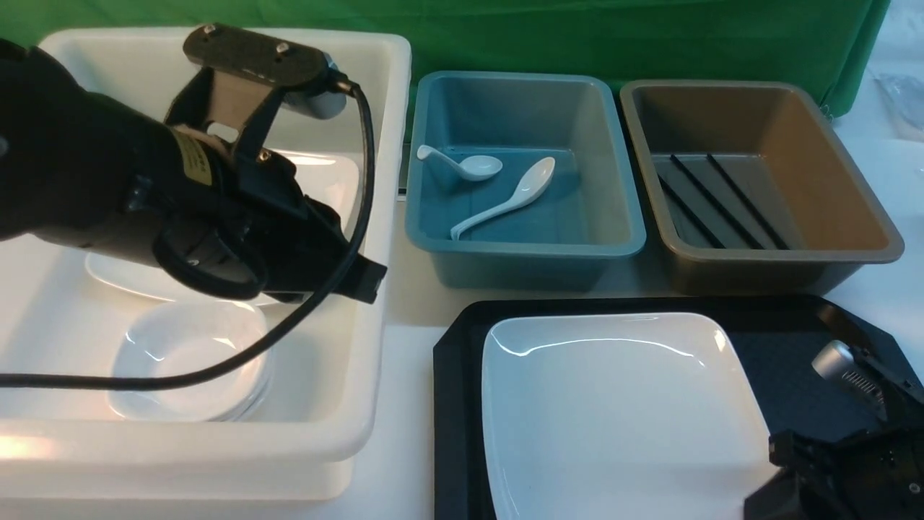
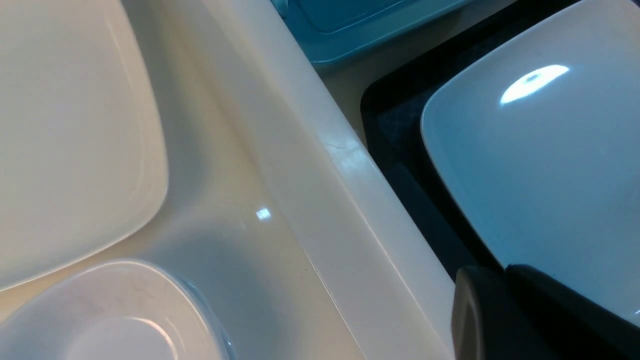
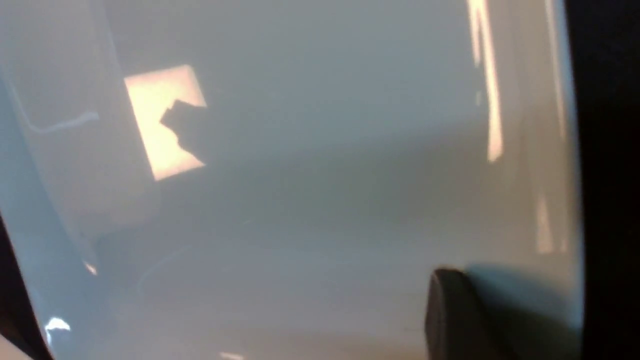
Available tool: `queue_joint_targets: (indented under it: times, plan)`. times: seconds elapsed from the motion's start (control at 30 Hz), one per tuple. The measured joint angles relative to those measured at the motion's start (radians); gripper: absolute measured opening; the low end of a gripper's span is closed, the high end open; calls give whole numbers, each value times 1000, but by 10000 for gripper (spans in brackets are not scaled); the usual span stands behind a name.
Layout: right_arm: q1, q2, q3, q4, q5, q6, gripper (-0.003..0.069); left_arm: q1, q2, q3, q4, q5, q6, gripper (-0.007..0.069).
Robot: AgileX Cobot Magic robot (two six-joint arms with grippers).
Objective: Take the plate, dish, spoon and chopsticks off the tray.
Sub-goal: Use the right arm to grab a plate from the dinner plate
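Grip is the open question at the tray's near right corner, where the right gripper crowds the rim of the plate. The right wrist view shows one dark finger lying over the glossy white surface, but I cannot tell whether the jaws are closed on the rim or merely straddle it. The plate covers most of the tray and is the only task item on it. To lift it well, I judge the rim should seat deep between the pads, the squeeze should be firm because the glaze is slick, and the rise should be slow and level so the plate does not pivot. Left of the tray, the left gripper hovers over the white bin, which contains dishes; its jaws are shut on nothing. Beyond the tray's far edge, two spoons lie in the blue bin and the chopsticks in the brown bin.
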Motion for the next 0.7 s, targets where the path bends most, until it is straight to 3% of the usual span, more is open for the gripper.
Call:
queue_joint_targets:
  times: [0.03, 0.23, 0.53, 0.7]
  plan:
    - [-1, 1, 1, 19, 5, -10, 165, 0, 0, 0, 0, 0, 0, 36]
    - [-1, -34, 2, 34, 26, -45, 163, 0, 0, 0, 1, 16, 0, 36]
    - [-2, -342, 2, 15, 70, -16, 57, 0, -13, 0, 90, 51, -77, 36]
    - [-2, -519, -45, -96, 136, 50, 55, 0, -38, 0, 200, 52, -160, 36]
